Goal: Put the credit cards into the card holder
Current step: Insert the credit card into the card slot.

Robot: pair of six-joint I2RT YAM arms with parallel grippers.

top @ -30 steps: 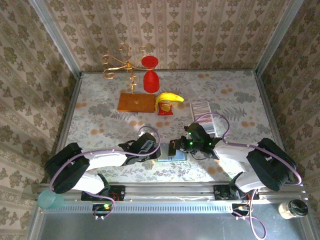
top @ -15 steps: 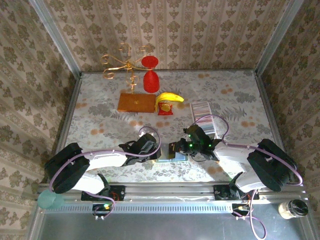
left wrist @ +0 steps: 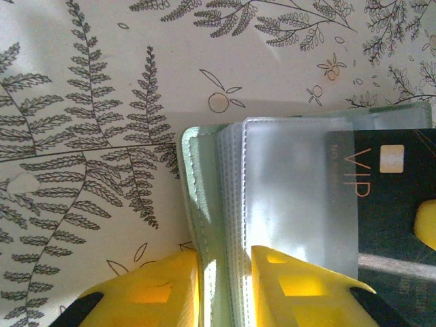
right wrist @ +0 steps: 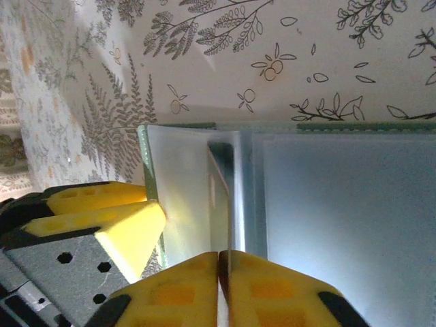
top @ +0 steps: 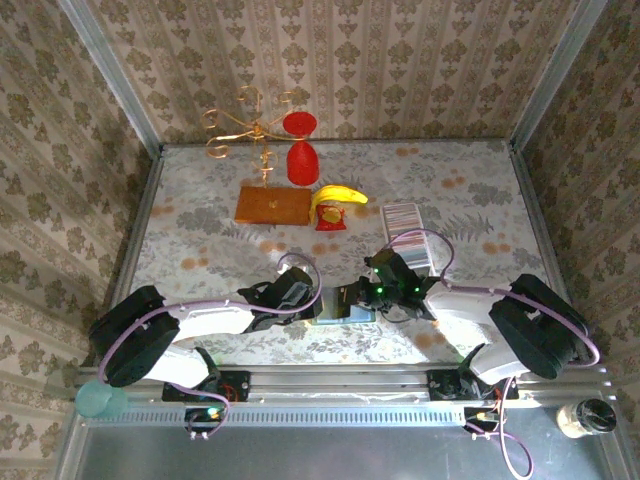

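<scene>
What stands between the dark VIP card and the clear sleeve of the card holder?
Nothing visible does. The dark card seems already partly inside the clear sleeve of the card holder, which the left fingers clamp.

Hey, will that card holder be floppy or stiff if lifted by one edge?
Probably floppy: the card holder is a thin soft cover plus loose clear sleeves. Likely light, and the sleeves look slick, so it may slip.

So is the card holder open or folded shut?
Open: the card holder lies spread, clear sleeve exposed, with a dark VIP card partly under it.
</scene>
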